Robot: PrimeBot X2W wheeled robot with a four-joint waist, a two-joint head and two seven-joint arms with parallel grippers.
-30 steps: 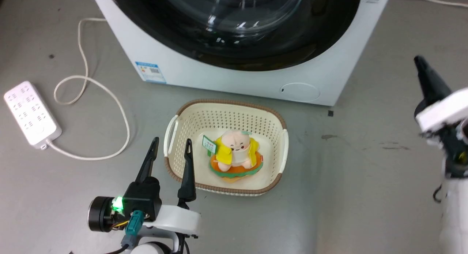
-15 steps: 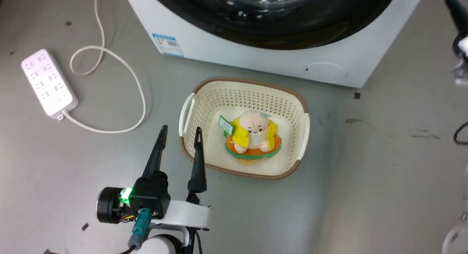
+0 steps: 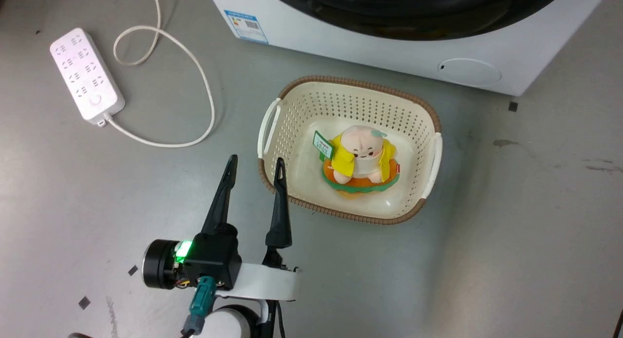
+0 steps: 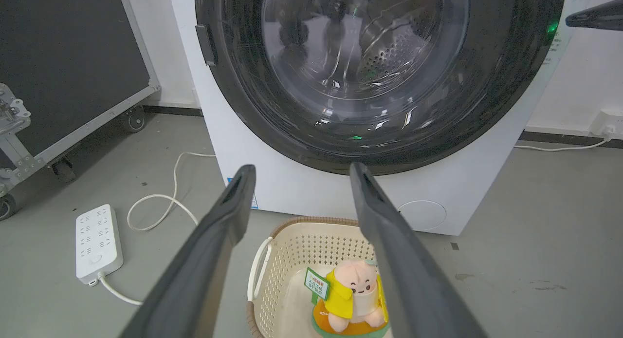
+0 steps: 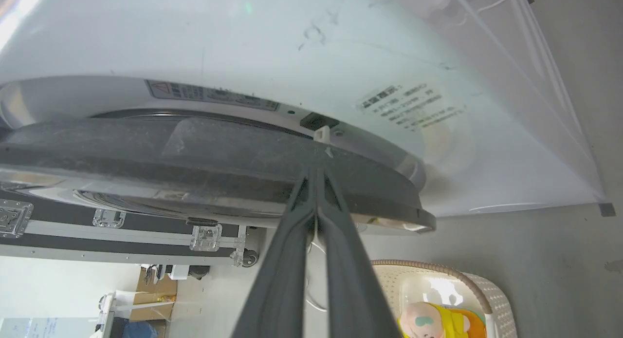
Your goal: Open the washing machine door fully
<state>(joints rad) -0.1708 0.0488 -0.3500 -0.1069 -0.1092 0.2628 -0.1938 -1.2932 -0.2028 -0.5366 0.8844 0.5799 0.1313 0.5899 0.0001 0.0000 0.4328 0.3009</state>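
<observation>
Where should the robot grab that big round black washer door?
Probably the rim of the large round glossy black door on the robot's right, opposite what looks like its hinge block. The right wrist view shows that rim standing slightly off the white washer front beside a small white latch hook, so the shut right gripper could come edge-on from the right and hook behind it.

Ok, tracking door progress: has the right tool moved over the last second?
Yes. Against the washer, the right tool moved from beside its lower corner; its shut tips now sit at the edge of the washing machine door.
</observation>
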